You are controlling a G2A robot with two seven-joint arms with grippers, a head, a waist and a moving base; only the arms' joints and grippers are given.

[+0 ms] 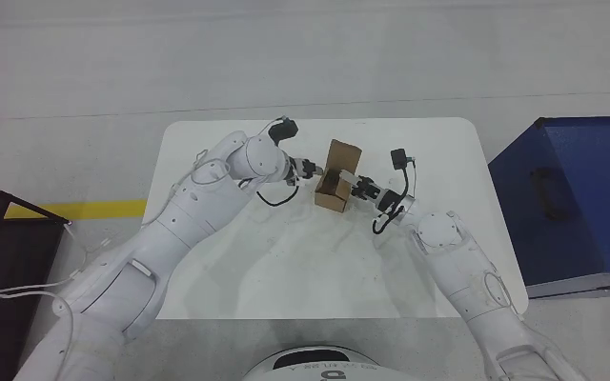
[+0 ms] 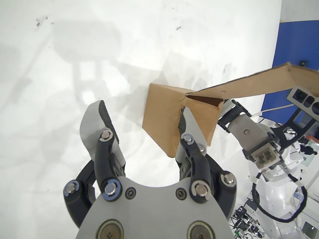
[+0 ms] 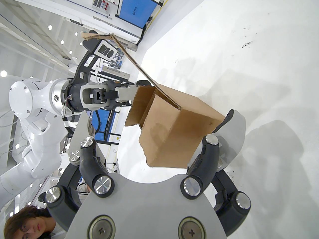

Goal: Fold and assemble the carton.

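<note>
Half-folded carton on the table, one flap sticking up. Left pincer and right pincer both spread open, a finger of each against its sides.

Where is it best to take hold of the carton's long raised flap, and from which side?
Probably the free end of the long flap, from above, pinching across its thickness. It is a thin flat sheet rising slanted from the carton, both faces bare there; near its hinge the left gripper crowds it.
</note>
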